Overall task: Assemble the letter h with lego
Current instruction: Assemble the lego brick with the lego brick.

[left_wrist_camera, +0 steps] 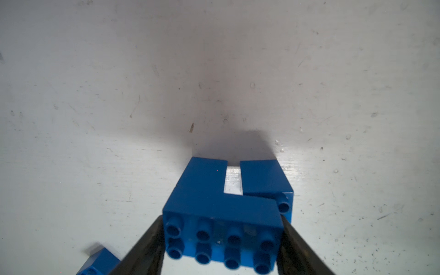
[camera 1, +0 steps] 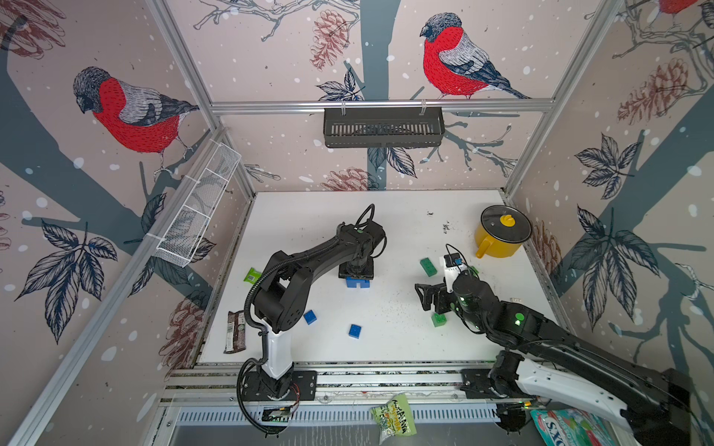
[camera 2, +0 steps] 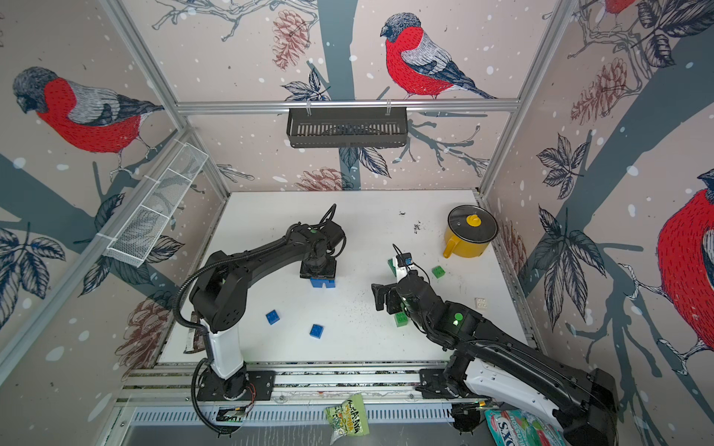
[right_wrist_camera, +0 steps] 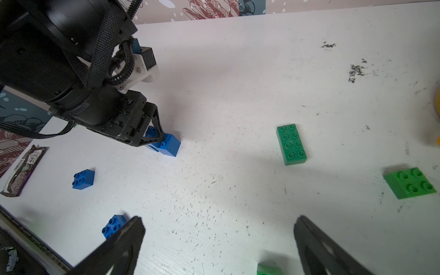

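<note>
Since lego bricks are hard, light and smooth, they can slip, so it is best to pinch one on its flat sides, not on the bumps. The left gripper (left_wrist_camera: 222, 228) is partly open and squeezes the two short ends of a long blue brick (left_wrist_camera: 221, 212). That brick sits on two square blue bricks (left_wrist_camera: 202, 176) like a little bridge, well apart from the pot (camera 1: 502, 235). The right gripper (right_wrist_camera: 219, 223) is wide open, holds nothing and hangs nearer the pot.

I count five blue bricks: three in the bridge and two loose blue bricks (camera 1: 310, 316) far from the pot. Three are green: a long green brick (right_wrist_camera: 291, 144) and a square green brick (right_wrist_camera: 409, 182) near the pot, and a small green brick (camera 1: 438, 319) farther off. One white brick (camera 2: 480, 303) lies apart.
</note>
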`<control>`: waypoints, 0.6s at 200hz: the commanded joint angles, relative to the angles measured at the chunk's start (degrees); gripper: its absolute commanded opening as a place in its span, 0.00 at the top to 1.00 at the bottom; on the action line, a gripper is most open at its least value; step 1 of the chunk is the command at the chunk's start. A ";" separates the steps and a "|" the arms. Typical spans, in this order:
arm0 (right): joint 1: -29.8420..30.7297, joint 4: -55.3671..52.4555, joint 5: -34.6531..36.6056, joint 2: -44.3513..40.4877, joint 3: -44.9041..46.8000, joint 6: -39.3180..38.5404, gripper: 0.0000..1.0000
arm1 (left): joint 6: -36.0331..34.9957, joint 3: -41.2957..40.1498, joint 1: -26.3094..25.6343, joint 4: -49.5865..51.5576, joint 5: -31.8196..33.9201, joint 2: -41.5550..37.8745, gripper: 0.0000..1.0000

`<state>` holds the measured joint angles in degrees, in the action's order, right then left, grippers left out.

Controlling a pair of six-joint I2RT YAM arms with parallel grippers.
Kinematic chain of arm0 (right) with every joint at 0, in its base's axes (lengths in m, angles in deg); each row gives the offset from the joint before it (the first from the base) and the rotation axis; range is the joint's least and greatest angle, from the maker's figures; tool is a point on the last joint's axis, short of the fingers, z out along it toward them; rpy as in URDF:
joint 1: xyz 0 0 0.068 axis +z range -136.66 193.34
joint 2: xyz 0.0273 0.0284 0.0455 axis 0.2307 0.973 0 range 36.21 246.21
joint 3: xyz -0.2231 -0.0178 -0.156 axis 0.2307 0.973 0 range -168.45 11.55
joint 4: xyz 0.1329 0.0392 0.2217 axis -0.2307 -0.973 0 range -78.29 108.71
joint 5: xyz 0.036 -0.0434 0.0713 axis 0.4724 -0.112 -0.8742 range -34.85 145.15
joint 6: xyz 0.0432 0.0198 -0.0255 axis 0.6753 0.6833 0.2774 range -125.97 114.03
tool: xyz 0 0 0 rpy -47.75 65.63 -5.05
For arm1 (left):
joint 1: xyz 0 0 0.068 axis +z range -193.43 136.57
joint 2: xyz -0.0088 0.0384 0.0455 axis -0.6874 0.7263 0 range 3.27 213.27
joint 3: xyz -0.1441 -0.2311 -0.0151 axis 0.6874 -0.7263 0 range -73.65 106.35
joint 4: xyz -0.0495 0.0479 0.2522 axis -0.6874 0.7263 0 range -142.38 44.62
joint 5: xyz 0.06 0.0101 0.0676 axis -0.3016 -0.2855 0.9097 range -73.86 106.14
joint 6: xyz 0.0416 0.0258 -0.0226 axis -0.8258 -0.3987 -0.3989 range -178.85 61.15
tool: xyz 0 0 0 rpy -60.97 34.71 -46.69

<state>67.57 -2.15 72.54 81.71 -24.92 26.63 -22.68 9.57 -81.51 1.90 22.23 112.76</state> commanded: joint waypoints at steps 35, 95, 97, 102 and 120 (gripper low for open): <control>0.08 1.00 0.29 -0.06 -0.05 -0.70 0.00 | 0.13 -2.16 -0.06 1.90 0.59 0.20 0.35; -0.01 1.09 0.11 0.02 -0.01 -0.70 0.00 | 0.13 -3.35 -0.23 2.44 1.53 1.40 0.35; -0.05 1.13 0.15 -0.04 -0.01 -0.74 0.00 | 0.09 -3.33 -0.23 2.52 1.62 1.51 0.35; -0.01 1.09 0.10 -0.06 -0.01 -0.70 0.01 | 0.04 -3.26 -0.22 2.72 1.78 1.59 0.34; -0.02 1.08 0.10 -0.01 -0.09 -0.72 0.01 | 0.13 -2.83 -0.20 3.39 2.06 1.72 0.33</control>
<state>67.55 -2.13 72.54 81.71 -24.88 26.63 -22.84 7.32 -81.84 0.39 23.45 112.87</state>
